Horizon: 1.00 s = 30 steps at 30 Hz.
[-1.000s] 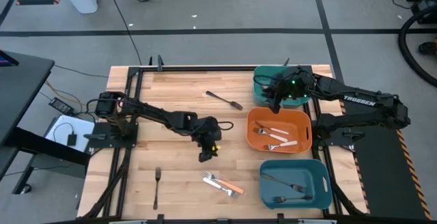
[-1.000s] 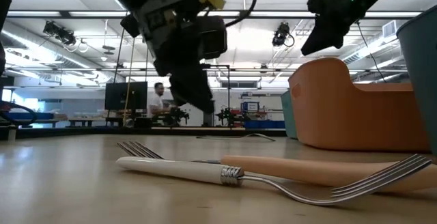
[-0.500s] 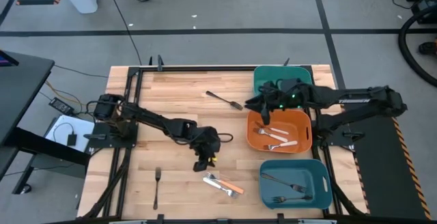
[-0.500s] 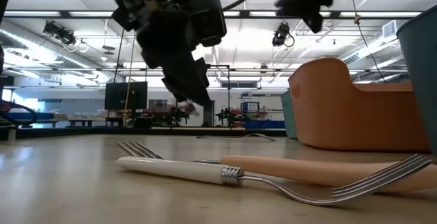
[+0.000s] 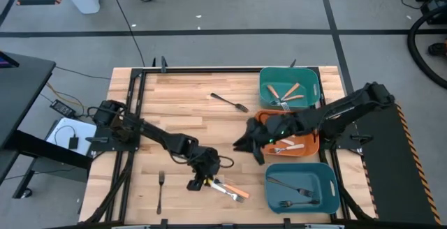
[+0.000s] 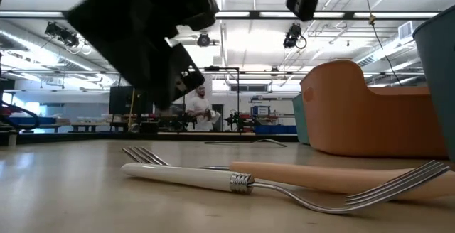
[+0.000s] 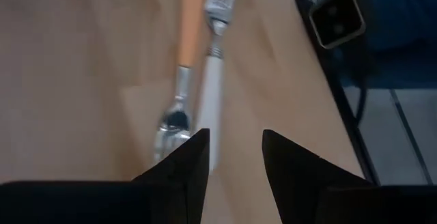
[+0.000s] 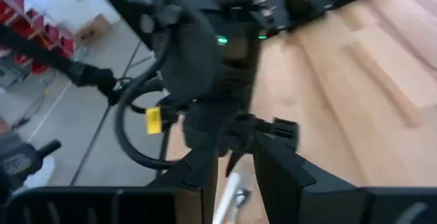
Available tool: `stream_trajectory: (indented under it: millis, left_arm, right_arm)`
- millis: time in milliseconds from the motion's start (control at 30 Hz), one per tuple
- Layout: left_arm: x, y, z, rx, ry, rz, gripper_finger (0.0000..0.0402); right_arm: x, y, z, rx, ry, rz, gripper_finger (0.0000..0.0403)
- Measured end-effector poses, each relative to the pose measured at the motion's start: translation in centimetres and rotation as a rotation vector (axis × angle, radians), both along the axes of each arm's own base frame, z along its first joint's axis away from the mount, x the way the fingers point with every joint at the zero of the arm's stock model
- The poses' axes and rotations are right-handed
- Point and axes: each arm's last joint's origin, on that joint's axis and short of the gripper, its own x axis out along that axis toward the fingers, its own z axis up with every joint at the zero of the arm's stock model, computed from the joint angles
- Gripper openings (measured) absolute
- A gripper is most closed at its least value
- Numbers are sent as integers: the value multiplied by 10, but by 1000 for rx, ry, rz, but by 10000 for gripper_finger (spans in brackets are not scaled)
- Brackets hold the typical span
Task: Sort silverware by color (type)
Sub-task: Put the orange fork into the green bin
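A white-handled fork (image 7: 210,80) and an orange-handled fork (image 7: 193,19) lie side by side flat on the table near its near edge (image 5: 227,187), and fill the low view's foreground (image 6: 185,177). My left gripper (image 5: 199,181) is open and hovers just left of them; in its wrist view the gripper (image 7: 235,152) has the white handle's end beside one finger, and I cannot tell whether they touch. My right gripper (image 5: 244,142) is open and empty, over the table's middle, left of the orange bin. Two dark forks lie apart on the wood, one far (image 5: 229,102) and one near left (image 5: 160,190).
Three bins stand along the right side. The far teal bin (image 5: 265,93) holds orange-handled forks, the orange bin (image 5: 260,142) white-handled ones, and the near teal bin (image 5: 274,194) dark ones. My two grippers are close together at mid-table. A person shows far off in the room (image 6: 201,109).
My left gripper has moved toward the table's near edge, to the white and orange fork pair. My right gripper has left the far teal bin and swung toward the near edge and leftward, past the orange bin, out over the table's middle. The forks have stayed put.
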Motion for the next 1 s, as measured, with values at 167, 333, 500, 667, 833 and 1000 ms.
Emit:
stream_trajectory:
  millis: [167,333,500,667,833,1000]
  left_arm:
    - [-8,-9,-3,24,43,-42,143]
    - [-20,-4,-4,70,165,-38,143]
    - [-27,7,-2,117,247,-7,143]
    - [-33,21,3,149,298,8,143]
    - [-38,42,15,196,303,37,143]
    - [-38,63,32,179,247,121,143]
  right_arm:
    - [23,32,4,-25,61,69,101]
    - [36,61,-5,-57,200,128,101]
    - [45,85,-27,-38,292,149,100]
    - [50,101,-59,1,414,148,100]
    - [53,111,-87,-29,487,160,100]
    - [57,112,-113,-60,563,149,100]
